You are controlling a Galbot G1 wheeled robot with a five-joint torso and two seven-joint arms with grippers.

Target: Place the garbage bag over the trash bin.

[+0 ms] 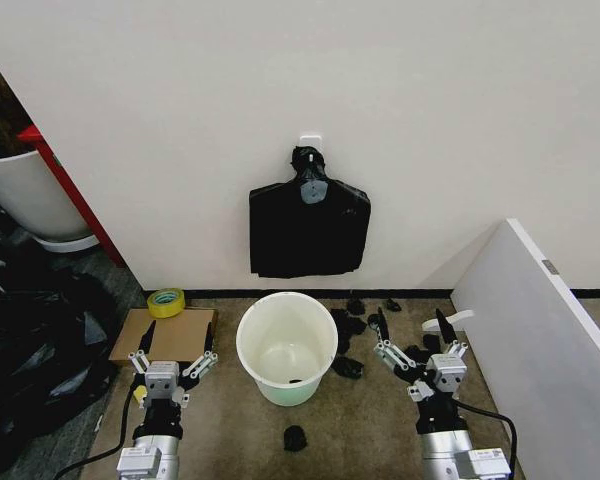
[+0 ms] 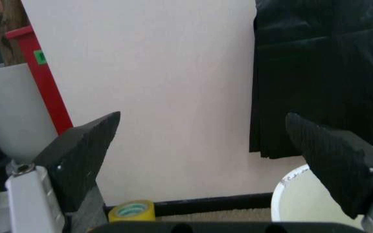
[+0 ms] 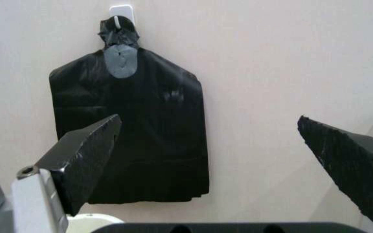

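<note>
Both pincers, left pincer [image 1: 172,361] and right pincer [image 1: 415,340], gape wide, empty.

You get even, soft indoor light on the pale wall [image 1: 430,120], with no glare. Shadows stay faint around the trash bin [image 1: 287,345]. In both wrist views, your near end effector fingers [image 2: 83,155] look slightly soft.
</note>
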